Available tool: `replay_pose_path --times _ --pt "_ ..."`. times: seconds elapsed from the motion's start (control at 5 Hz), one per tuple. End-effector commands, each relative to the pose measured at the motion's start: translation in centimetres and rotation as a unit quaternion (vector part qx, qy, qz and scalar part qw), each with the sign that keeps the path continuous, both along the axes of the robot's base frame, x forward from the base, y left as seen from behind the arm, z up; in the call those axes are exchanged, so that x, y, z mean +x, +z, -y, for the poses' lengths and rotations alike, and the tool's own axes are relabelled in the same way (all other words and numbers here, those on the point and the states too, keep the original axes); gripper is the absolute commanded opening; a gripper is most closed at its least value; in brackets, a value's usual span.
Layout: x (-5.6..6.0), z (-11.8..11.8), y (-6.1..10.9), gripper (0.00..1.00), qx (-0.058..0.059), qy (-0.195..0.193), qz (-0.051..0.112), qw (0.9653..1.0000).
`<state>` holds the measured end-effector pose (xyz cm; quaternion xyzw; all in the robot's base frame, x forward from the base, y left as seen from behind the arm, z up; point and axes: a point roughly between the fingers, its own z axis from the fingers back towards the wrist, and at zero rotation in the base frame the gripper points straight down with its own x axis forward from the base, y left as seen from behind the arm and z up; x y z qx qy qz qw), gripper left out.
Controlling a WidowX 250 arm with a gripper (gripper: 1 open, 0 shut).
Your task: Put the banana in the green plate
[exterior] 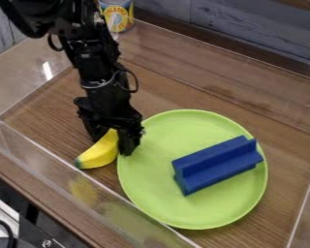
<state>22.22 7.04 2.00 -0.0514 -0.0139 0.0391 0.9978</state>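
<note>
The banana (100, 153), small and yellow, lies on the wooden table just left of the green plate (197, 199). My gripper (108, 139) points straight down over the banana's upper end. Its black fingers (127, 140) stand open on either side of the fruit, low at the table. The plate's left rim sits right beside the fingers. Part of the banana's far end is hidden behind the gripper.
A blue ridged block (219, 164) lies on the right half of the plate. A clear plastic wall (28, 160) runs along the front and left of the table. A yellow can (115, 16) stands at the back behind the arm.
</note>
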Motion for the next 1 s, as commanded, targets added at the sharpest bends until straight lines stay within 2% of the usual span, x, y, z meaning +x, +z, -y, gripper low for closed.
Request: replay_pose_path --times 0.0,0.2,0.8 --pt "0.3 -0.2 0.2 0.0 0.002 -0.002 0.005 1.0" --pt "0.4 0.1 0.2 0.0 -0.002 -0.002 0.004 1.0" --pt "0.4 0.1 1.7 0.0 0.002 -0.01 -0.004 0.9999"
